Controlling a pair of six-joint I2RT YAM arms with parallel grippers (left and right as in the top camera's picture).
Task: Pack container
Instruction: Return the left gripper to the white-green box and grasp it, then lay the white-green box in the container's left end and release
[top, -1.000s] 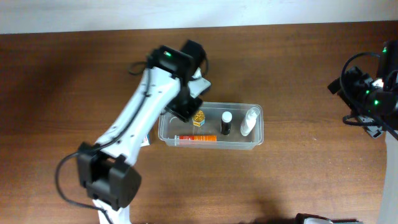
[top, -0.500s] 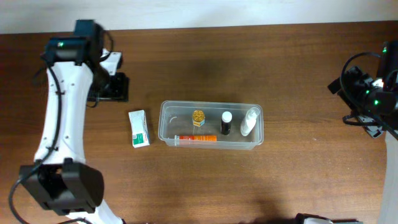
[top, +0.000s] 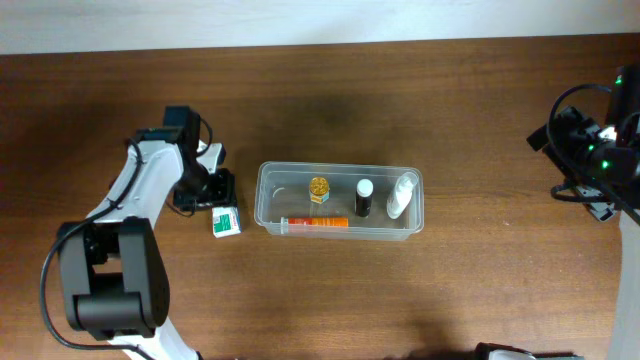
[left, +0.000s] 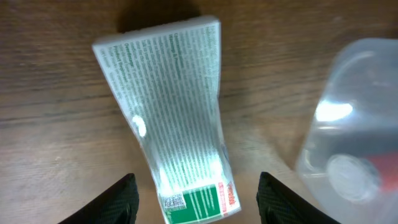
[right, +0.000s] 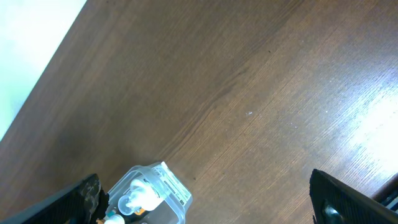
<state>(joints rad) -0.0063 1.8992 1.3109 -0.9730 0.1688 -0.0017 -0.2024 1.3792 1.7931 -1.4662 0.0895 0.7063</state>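
Note:
The clear plastic container (top: 412, 226) sits mid-table. It holds a gold-capped jar (top: 319, 188), a black bottle (top: 363, 197), a white bottle (top: 400, 195) and an orange tube (top: 315, 222). A white and green box (top: 227, 221) lies flat on the table just left of the container. My left gripper (top: 213, 190) hovers over the box, open; in the left wrist view the box (left: 171, 118) lies between the spread fingers (left: 193, 202), with the container's corner (left: 348, 124) at right. My right gripper (top: 598, 160) is open and empty at the far right edge, and its wrist view shows the container's end (right: 165, 180).
Brown wooden table; a white wall runs along the far edge (top: 320, 20).
My left arm swung from over the container out to the far left, then came back down over the box. The box came into view beside the container. The right arm has not moved.

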